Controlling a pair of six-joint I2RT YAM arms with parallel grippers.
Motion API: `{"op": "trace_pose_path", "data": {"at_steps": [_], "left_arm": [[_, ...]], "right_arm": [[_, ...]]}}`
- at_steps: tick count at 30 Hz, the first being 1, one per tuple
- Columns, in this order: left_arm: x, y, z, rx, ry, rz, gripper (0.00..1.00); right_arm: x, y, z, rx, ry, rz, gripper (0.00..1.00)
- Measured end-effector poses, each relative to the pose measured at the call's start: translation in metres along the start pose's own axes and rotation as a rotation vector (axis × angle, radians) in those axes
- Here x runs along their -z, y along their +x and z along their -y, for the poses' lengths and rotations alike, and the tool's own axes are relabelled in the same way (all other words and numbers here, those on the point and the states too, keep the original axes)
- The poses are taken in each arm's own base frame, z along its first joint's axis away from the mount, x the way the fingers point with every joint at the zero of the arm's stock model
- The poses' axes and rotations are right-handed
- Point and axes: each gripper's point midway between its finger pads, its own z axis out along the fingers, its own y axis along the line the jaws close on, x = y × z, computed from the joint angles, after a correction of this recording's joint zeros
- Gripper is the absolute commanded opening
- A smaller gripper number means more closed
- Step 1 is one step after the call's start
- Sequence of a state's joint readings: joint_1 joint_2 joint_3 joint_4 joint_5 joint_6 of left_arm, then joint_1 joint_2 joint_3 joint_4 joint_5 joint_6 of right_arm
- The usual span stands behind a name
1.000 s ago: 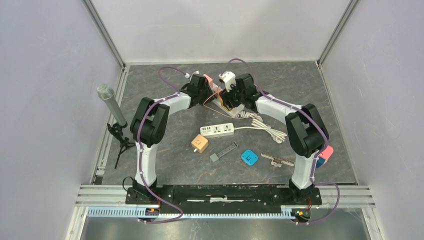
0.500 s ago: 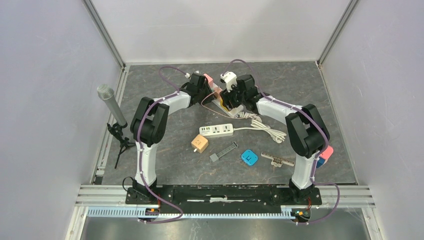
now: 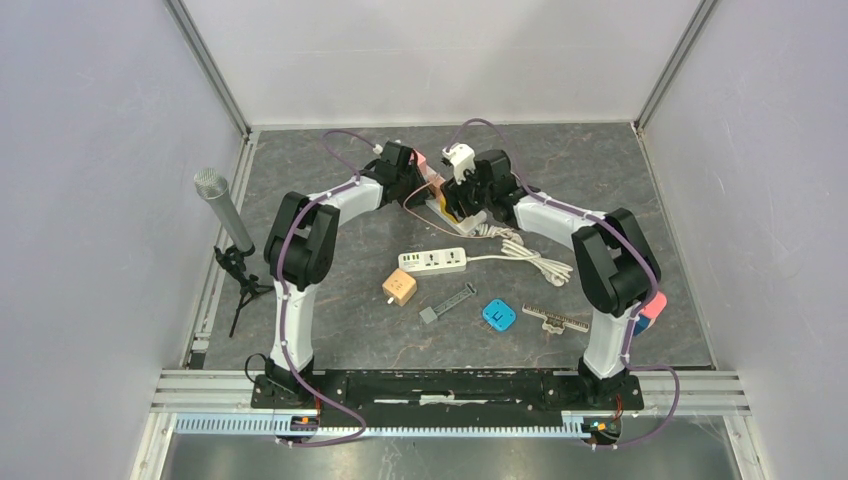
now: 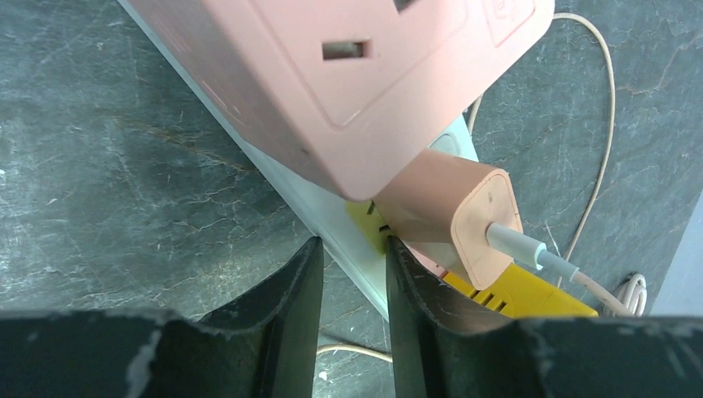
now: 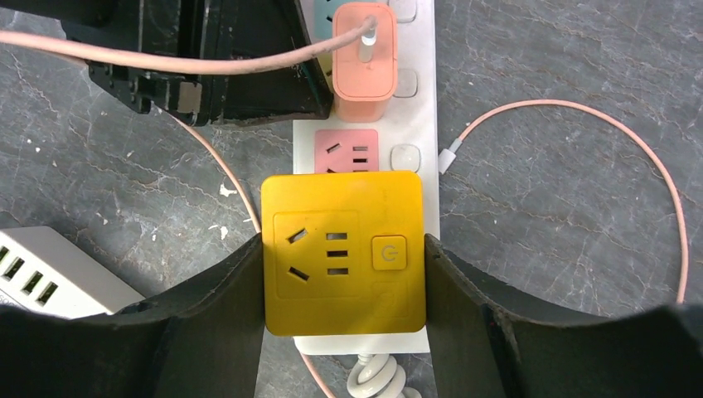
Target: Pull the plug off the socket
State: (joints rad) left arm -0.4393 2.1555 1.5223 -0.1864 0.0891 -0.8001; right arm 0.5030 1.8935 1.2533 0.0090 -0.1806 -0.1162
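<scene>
1. Power strip (image 3: 447, 208): lies near the middle of the worktop's (image 3: 620, 180) far edge, with both arms reaching over it.
2. Plug (image 5: 365, 58): the yellow adapter seated in the strip, held by the right pincer. It is not yet out.
3. Right pincer (image 5: 344, 282): closed at medium width on the yellow adapter (image 5: 332, 207), one finger touching each side. It is judged to be pulling the adapter off the strip.
4. Left pincer (image 4: 354, 253): narrow, with a slim gap between the fingers and nothing gripped. It sits just beside the peach charger, near a pink socket block (image 4: 332, 75). One finger (image 4: 406, 282) is at the charger's base, so the pincer is not around the charger.
5. Step in hand: closing the left pincer on the strip's edge to steady it while the right pulls the plug. To do it well:
   - Close the left fingers on the strip's edge, never the cable.
   - Close firmly, then draw the plug straight along the pins with the right pincer while the left holds the strip down.
   - A tilted pull may lift the strip or bind the pins.
</scene>
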Motion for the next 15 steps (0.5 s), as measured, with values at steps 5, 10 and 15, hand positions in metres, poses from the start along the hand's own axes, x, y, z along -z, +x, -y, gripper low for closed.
{"op": "trace_pose_path", "data": {"at_steps": [5, 10, 15], "left_arm": [[0.0004, 0.0008, 0.0000, 0.006, -0.012, -0.014, 0.32], [0.0030, 0.0014, -0.0001, 0.011, -0.031, -0.032, 0.31], [0.0043, 0.0050, 0.0004, 0.008, -0.041, -0.046, 0.30]], "right_arm": [[-0.0011, -0.0008, -0.0057, 0.071, 0.037, -0.014, 0.00], [0.0018, -0.0019, -0.0095, 0.120, 0.060, -0.016, 0.00], [0.0045, 0.0018, -0.0033, 0.014, -0.004, 0.014, 0.00]]}}
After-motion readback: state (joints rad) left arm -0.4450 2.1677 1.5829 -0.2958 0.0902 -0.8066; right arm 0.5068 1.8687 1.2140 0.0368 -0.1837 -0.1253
